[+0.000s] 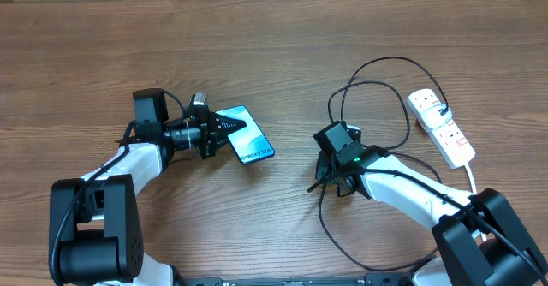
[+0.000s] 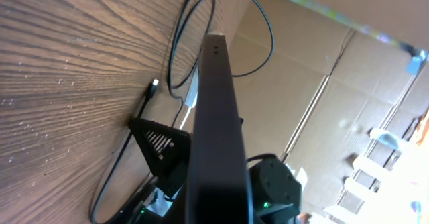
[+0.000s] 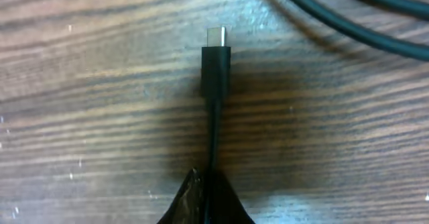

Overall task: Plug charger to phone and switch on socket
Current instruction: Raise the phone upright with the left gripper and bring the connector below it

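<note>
While both arms were loaded: step judged as line-up before plug-in, nothing mated yet.
Left pincer (image 1: 221,130): pinched on one long side of the phone (image 1: 248,139), screen up, "Galaxy S24+" end free.
Why held so: free end pointed toward the right arm, probably to present the port. Left wrist view showed the phone edge-on, with two small holes on its far end.
Right pincer (image 1: 329,176): pressed together on the charger (image 1: 396,58) cable just behind the connector tip (image 3: 216,49).
Why held so: short grip left the tip sticking straight out ahead of the fingers, stiff enough to aim. Tip sat low over the worktop (image 1: 257,46), contact not clear.
Gap: tip and phone well apart, bare worktop between.
Charger slack: loops lay between the right arm and the socket (image 1: 443,130), with more trailing under the arm. Could drag on the approach.
Containers: none in view. Nearest thing was the socket, with a black-corded white plug (image 1: 440,110) seated in it and a white cord (image 1: 472,176) running off the near end.
Red switches (image 1: 461,141): too small to read on or off.
Task left: insert tip, then flip the socket switch.
</note>
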Controlling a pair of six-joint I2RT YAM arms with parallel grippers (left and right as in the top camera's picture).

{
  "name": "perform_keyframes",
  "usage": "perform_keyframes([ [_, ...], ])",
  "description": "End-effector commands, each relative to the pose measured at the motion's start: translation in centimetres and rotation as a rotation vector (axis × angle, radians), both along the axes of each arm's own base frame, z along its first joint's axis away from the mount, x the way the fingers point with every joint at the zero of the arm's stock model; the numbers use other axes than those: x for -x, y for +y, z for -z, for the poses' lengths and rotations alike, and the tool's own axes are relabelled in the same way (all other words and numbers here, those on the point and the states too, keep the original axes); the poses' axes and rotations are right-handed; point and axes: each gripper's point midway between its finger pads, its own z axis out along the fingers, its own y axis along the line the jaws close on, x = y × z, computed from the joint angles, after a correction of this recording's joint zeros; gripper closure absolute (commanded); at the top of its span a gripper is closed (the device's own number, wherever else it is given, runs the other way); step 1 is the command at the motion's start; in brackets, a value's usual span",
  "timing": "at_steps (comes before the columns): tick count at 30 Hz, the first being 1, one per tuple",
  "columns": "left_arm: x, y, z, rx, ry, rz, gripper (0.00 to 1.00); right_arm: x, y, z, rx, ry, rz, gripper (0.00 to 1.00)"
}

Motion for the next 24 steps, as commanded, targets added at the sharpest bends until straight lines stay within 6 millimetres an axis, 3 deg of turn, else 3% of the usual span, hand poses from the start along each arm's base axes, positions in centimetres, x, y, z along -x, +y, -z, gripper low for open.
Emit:
perform_keyframes([
  [1, 0.1, 0.2, -1.9, 0.053, -0.127, 0.062, 0.96, 1.0, 0.9, -0.7, -0.051, 0.048, -0.034, 0.96],
  [6, -0.6, 0.6, -4.3, 0.102, -0.27, 0.106, 0.96, 2.1, 4.0, -5.8, -0.236, 0.02, -0.194, 0.96],
  [9, -1.0, 0.4, -6.0, 0.13, -0.349, 0.153, 0.96, 4.4, 5.4, -9.4, -0.377, 0.02, -0.297, 0.96],
  [14, -2.0, -0.2, -7.9, 0.134, -0.426, 0.192, 0.96, 8.7, 6.0, -13.7, -0.53, 0.051, -0.402, 0.96],
  [17, -2.5, -1.1, -8.8, 0.135, -0.457, 0.219, 0.96, 11.1, 7.6, -16.3, -0.648, 0.031, -0.541, 0.96],
  [24, -1.9, -4.8, -8.8, 0.157, -0.462, 0.322, 0.96, 13.4, 10.4, -17.3, -0.689, 0.014, -0.693, 0.96],
])
